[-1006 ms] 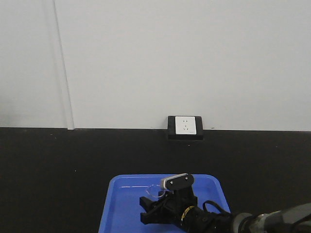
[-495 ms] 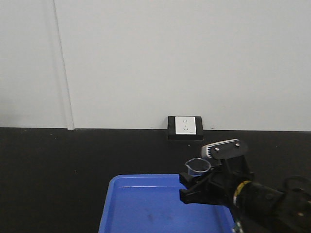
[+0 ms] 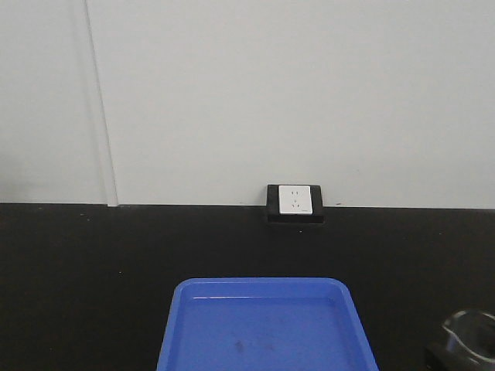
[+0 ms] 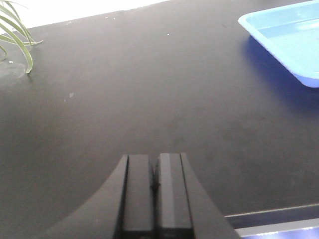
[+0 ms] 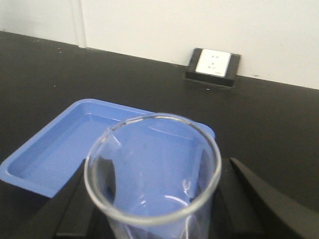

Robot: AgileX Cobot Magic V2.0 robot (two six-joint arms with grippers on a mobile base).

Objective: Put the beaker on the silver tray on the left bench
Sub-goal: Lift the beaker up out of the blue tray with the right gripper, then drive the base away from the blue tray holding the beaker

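The small clear glass beaker [image 5: 152, 164] stands upright between the black fingers of my right gripper [image 5: 155, 209], which is shut on it. Its pouring lip points to the upper left in the right wrist view. In the front view the beaker [image 3: 470, 328] shows at the bottom right corner, to the right of the blue tray, with most of the arm out of frame. My left gripper [image 4: 155, 186] is shut with nothing in it, low over the black bench [image 4: 149, 89]. The silver tray is out of view.
A blue plastic tray [image 3: 267, 325] lies on the black bench at the front centre; it shows behind the beaker as the blue tray [image 5: 60, 149]. A wall socket box [image 3: 295, 202] sits at the back. Plant leaves [image 4: 15, 30] reach in at the far left.
My right gripper has lifted the beaker off the blue tray and carried it to the right, down to the bottom right corner of the front view.
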